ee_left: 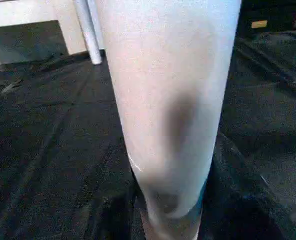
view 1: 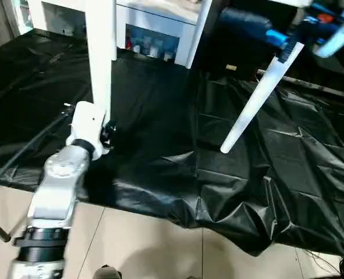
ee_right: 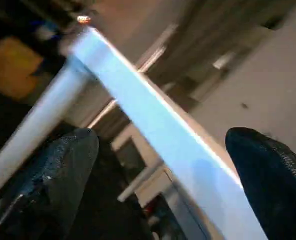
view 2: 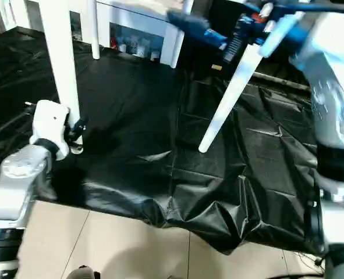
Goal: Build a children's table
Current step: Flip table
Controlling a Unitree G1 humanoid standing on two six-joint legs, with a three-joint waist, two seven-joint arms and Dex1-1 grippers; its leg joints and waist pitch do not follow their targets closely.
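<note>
One white table leg [view 1: 100, 58] stands upright on the black sheet at the left. My left gripper [view 1: 106, 135] is shut around its lower part, and the leg [ee_left: 173, 100] looms close before the left wrist camera. A second white leg [view 1: 258, 100] stands at the right, looking tilted, its narrow tip on the sheet. Its upper end is in a blurred blue shape [view 1: 259, 26]. My right gripper [ee_right: 160, 137] is open, its black fingers [ee_right: 62, 170] wide apart. A pale bar [ee_right: 153, 115] runs between them, touching neither. The table's top is out of view.
A crumpled black sheet [view 1: 160, 116] covers the floor and ends near me on pale tiles [view 1: 148, 244]. Further white legs [view 2: 93, 29] and a white cabinet with glass doors [view 1: 151, 38] stand at the back. My right arm [view 2: 334, 116] rises at the right edge.
</note>
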